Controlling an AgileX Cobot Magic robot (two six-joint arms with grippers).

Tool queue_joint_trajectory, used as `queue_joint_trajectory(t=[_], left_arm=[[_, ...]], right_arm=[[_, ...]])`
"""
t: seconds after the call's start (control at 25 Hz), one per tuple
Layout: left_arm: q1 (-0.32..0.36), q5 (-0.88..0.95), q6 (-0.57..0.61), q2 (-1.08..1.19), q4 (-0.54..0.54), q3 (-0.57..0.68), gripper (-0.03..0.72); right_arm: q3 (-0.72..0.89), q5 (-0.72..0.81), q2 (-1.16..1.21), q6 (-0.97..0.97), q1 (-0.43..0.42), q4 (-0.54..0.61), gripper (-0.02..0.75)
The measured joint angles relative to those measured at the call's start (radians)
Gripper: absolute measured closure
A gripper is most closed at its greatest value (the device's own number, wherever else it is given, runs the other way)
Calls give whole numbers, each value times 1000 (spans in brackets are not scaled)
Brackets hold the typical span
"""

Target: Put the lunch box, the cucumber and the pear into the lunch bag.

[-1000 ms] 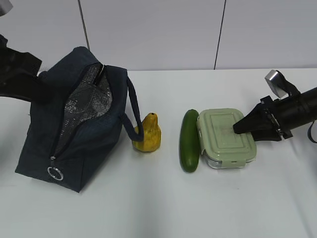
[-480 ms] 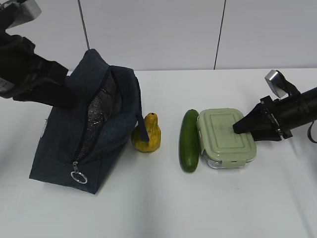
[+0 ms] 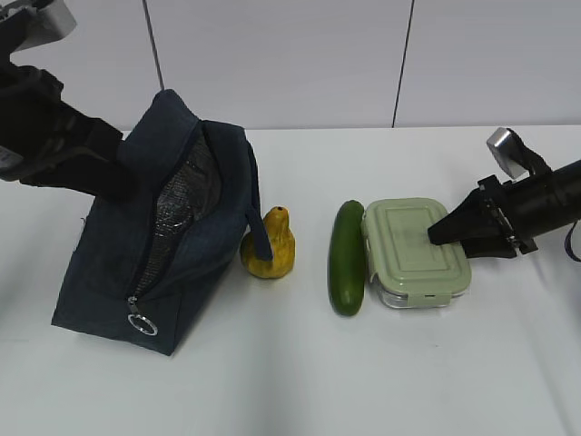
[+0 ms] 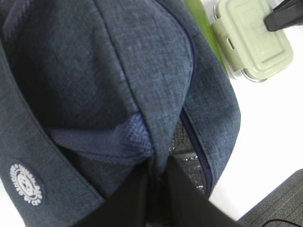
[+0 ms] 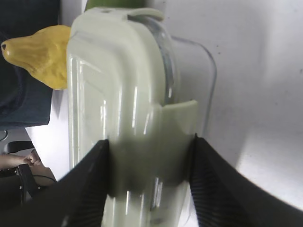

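Your left hand (image 4: pixel 154 191) is clamped on the fabric of the lunch bag (image 3: pixel 154 236), which stands tilted at the left of the surface (image 3: pixel 300 381) with its zipper partly open. Your right hand (image 5: pixel 149 165) grips the lunch box (image 3: pixel 416 252) at its right edge. The cucumber (image 3: pixel 347 257) lies just beside the box, and the pear (image 3: pixel 270 243) stands against the bag.

Both arms were matte black. The right gripper (image 3: pixel 438 232) tapered to a dark wedge, with a silver-grey block mounted behind it and a thin black cable looping at its rear. The left gripper (image 4: pixel 154 196) showed two smooth black fingers; its arm carried a similar silver-grey block.
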Motion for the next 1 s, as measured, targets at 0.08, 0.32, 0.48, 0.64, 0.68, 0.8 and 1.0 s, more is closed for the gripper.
queue_joint_trajectory(t=[0.08, 0.32, 0.48, 0.64, 0.68, 0.8, 1.0], left_arm=[[0, 0, 0, 0, 0, 0, 687], [0, -2, 0, 0, 0, 0, 687], [0, -3, 0, 0, 0, 0, 687], [0, -7, 1, 0, 0, 0, 687], [0, -10, 1, 0, 0, 0, 687], [0, -13, 1, 0, 0, 0, 687], [0, -13, 1, 0, 0, 0, 687]], right_arm=[[0, 0, 0, 0, -2, -2, 358], [0, 0, 0, 0, -4, -2, 358], [0, 0, 0, 0, -6, -2, 358], [0, -4, -13, 0, -6, -7, 358], [0, -11, -17, 0, -6, -12, 358], [0, -25, -35, 0, -12, -25, 358], [0, -29, -38, 10, -14, -27, 359]])
